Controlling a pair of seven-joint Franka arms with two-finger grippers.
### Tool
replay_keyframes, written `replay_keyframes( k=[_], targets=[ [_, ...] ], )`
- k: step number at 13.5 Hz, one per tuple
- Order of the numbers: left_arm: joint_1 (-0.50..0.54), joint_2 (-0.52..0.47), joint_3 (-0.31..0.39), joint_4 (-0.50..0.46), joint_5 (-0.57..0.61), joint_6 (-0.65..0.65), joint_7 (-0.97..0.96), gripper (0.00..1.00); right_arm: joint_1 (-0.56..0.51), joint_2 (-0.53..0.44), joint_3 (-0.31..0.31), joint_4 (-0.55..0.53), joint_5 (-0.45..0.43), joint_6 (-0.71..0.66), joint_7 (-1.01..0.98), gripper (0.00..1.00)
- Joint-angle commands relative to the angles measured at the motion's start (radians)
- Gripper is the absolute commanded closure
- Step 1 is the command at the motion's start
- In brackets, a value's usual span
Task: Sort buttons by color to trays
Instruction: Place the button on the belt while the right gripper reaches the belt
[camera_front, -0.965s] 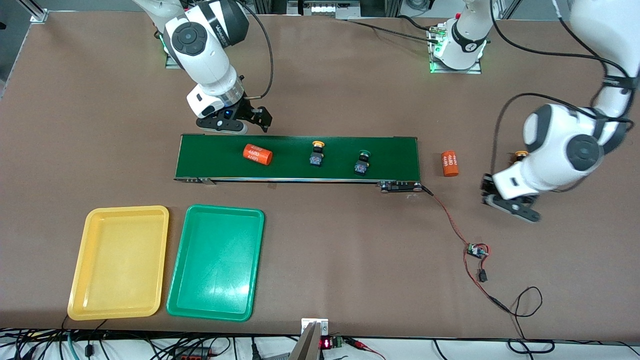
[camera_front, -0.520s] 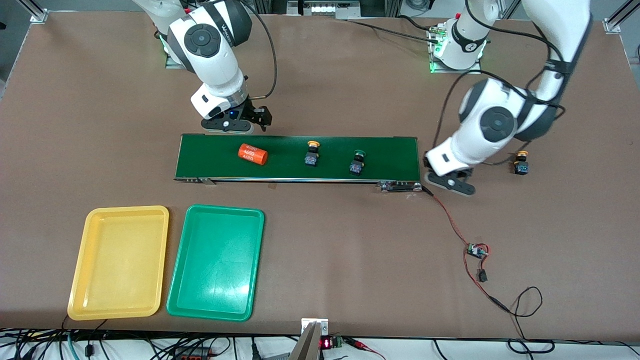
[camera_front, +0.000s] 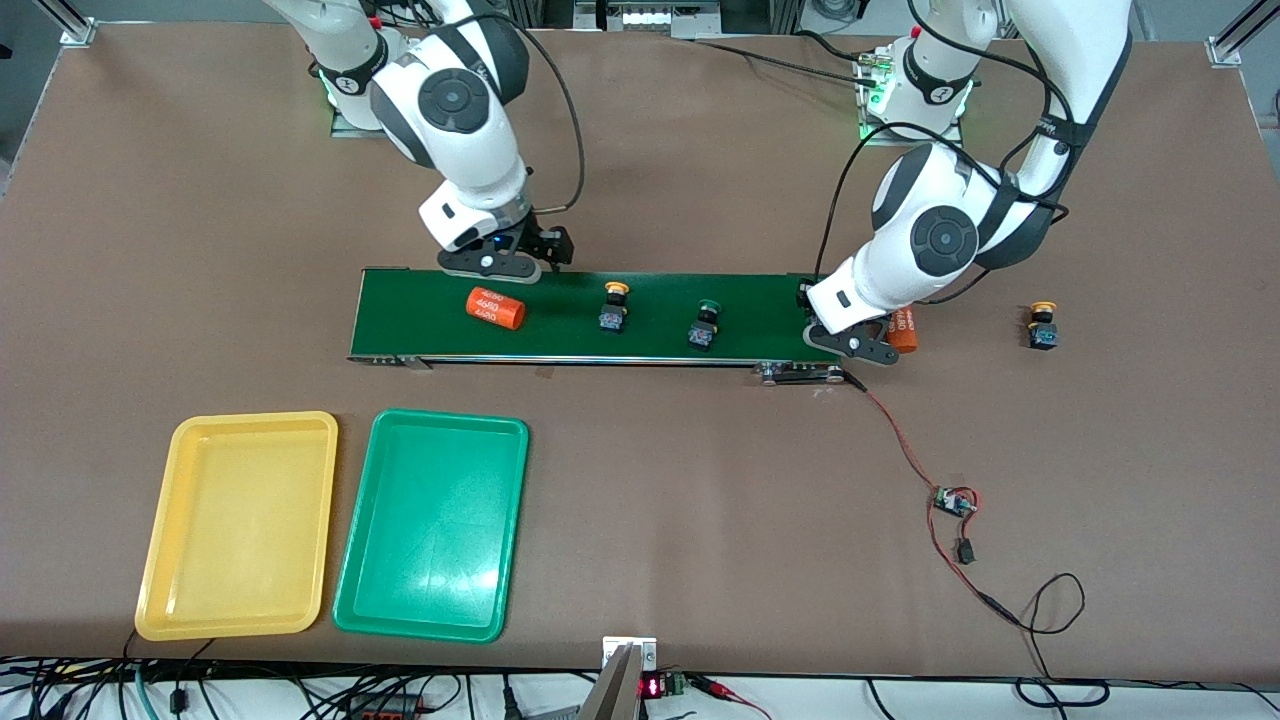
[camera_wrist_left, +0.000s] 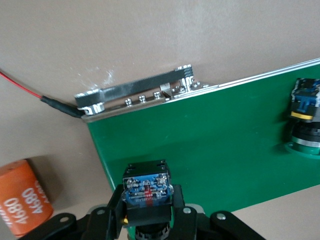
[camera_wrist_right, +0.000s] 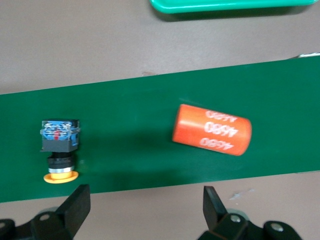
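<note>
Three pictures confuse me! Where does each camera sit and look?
Front view: high across the table, facing both arms and belt.
Left wrist view: on that wrist, above belt's end; left pincer grips a button.
Right wrist view: on that wrist, above belt; open right pincer.
Shared: front and right wrist views show the belt's orange cylinder.

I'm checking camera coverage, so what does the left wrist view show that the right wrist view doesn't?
Only the left wrist view shows the left gripper shut on a button, the belt's metal end bracket with its red wire, and a green button.

Only the right wrist view shows the open right gripper, a yellow button, the orange cylinder on the belt and a green tray edge.

Both show the green belt on the brown table.
</note>
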Motion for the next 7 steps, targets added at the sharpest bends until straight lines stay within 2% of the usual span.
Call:
replay_keyframes(
  k=[1, 3, 5, 6, 7],
  targets=[
    [-0.018, 0.038, 0.007, 0.007, -0.034, 0.047, -0.004, 0.97, 0.026, 0.070, -0.006, 0.071, -0.033, -0.027, 0.058, 0.00],
    [-0.038, 0.052, 0.008, 0.009, -0.034, 0.062, -0.008, 0.96, 0.055, 0.103, -0.028, 0.101, -0.038, -0.025, 0.084, 0.00],
    [-0.061, 0.071, 0.010, 0.010, -0.032, 0.096, -0.020, 0.93, 0.118, 0.140, -0.084, 0.137, -0.044, -0.025, 0.100, 0.00],
    [-0.061, 0.075, 0.010, 0.010, -0.025, 0.110, -0.020, 0.88, 0.148, 0.161, -0.110, 0.153, -0.066, -0.025, 0.113, 0.00],
    [-0.061, 0.074, 0.011, 0.012, -0.018, 0.110, -0.005, 0.61, 0.170, 0.180, -0.127, 0.162, -0.099, -0.025, 0.135, 0.00]
  ],
)
